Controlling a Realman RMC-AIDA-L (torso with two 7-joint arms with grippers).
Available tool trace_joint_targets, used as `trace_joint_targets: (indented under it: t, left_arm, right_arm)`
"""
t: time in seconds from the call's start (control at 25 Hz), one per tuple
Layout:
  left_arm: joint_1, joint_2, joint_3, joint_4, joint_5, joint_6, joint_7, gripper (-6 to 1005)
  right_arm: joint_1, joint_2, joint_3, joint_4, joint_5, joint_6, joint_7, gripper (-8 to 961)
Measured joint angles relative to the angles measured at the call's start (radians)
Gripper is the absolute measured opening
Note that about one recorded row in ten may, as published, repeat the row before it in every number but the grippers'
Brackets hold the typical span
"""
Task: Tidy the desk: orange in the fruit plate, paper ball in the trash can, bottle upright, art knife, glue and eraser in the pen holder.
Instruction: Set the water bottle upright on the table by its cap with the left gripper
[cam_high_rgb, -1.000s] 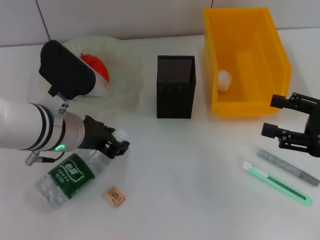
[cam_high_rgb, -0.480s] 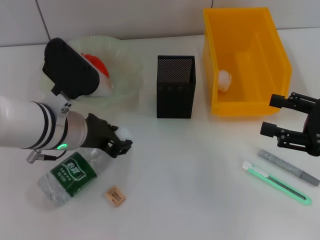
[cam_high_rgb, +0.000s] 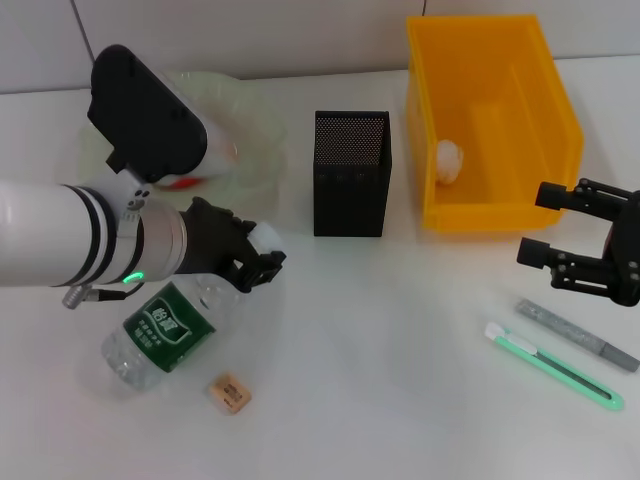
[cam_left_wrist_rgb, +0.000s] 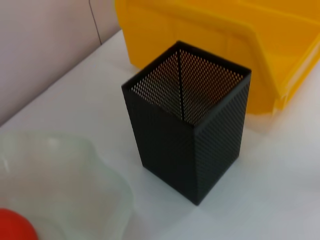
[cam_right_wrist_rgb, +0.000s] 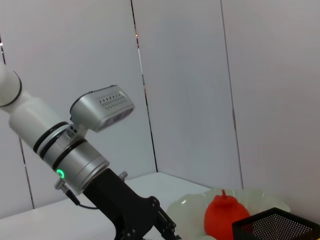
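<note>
Left gripper (cam_high_rgb: 262, 262) fingers clamp the bottle (cam_high_rgb: 165, 332) neck, left of the pen holder (cam_high_rgb: 350, 172); it should pivot on the base to stand up. Right gripper (cam_high_rgb: 560, 235), right of the pen holder, fingers spread wide, holding nothing.

White table (cam_high_rgb: 380, 350) with bottle (cam_high_rgb: 165, 330), eraser (cam_high_rgb: 230, 392), knife (cam_high_rgb: 552, 364), glue (cam_high_rgb: 577, 334), holder (cam_high_rgb: 350, 173), bin (cam_high_rgb: 490, 120), plate (cam_high_rgb: 255, 130).

We see the clear bottle (cam_high_rgb: 165, 335), green label, tilted with its white cap raised. Knife (cam_high_rgb: 553, 364) and glue stick (cam_high_rgb: 577, 334) lie side by side; eraser (cam_high_rgb: 230, 392) near the bottle's base.
</note>
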Motion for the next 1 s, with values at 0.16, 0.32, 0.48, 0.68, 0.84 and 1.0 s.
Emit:
trace_joint_targets:
  t: [0.16, 0.32, 0.48, 0.68, 0.84, 1.0]
  left_arm:
    - [0.029, 0.002, -0.006, 0.063, 0.000, 0.004, 0.000, 444]
    - [0.070, 0.004, -0.009, 0.137, 0.000, 0.000, 0.001, 443]
    - [0.109, 0.004, -0.009, 0.195, 0.000, -0.003, 0.003, 443]
    - [0.137, 0.006, -0.011, 0.230, 0.000, -0.004, 0.004, 443]
    - [0.153, 0.006, -0.011, 0.260, 0.000, -0.004, 0.004, 443]
    - [0.162, 0.006, -0.011, 0.279, -0.001, -0.004, 0.004, 443]
  right_arm:
    - [0.001, 0.000, 0.000, 0.000, 0.001, 0.000, 0.001, 754]
    - [0.000, 0.000, 0.003, 0.000, 0.001, 0.000, 0.001, 753]
    - [0.000, 0.000, 0.023, 0.000, 0.002, -0.003, 0.002, 753]
    - [-0.002, 0.000, 0.038, 0.000, 0.009, -0.012, 0.001, 753]
    - [-0.006, 0.000, 0.038, 0.000, 0.013, -0.012, 0.001, 753]
    - [-0.010, 0.000, 0.038, 0.000, 0.013, -0.013, 0.001, 753]
